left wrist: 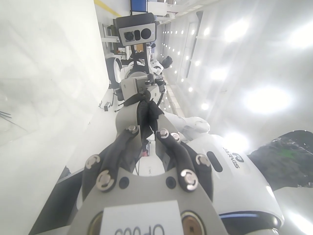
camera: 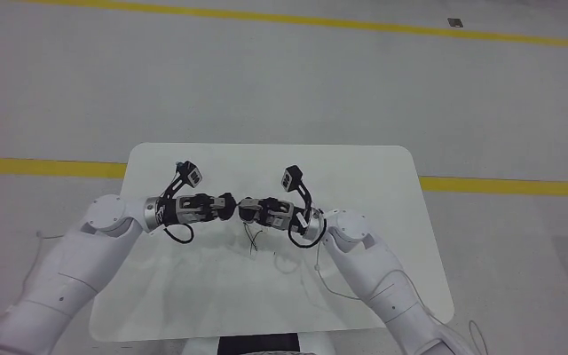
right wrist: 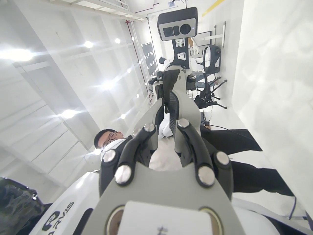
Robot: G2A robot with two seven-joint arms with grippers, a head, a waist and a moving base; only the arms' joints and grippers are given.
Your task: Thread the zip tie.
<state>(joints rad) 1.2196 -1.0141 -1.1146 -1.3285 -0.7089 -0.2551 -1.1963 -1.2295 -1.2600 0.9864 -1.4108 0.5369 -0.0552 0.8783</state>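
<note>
My two grippers meet tip to tip above the middle of the white table (camera: 373,177). The left gripper (camera: 229,209) is shut, its dark pads (left wrist: 146,113) pressed together. Facing it, the right gripper (camera: 247,211) is also shut, its fingers (right wrist: 171,108) closed to a narrow tip. In the right wrist view the right gripper (right wrist: 168,102) points at the left arm's fingertips.
Several loose black zip ties (camera: 255,238) lie on the table just in front of the grippers; their ends show at the edge of the left wrist view (left wrist: 7,118). A thin cable (camera: 306,271) lies near the right arm.
</note>
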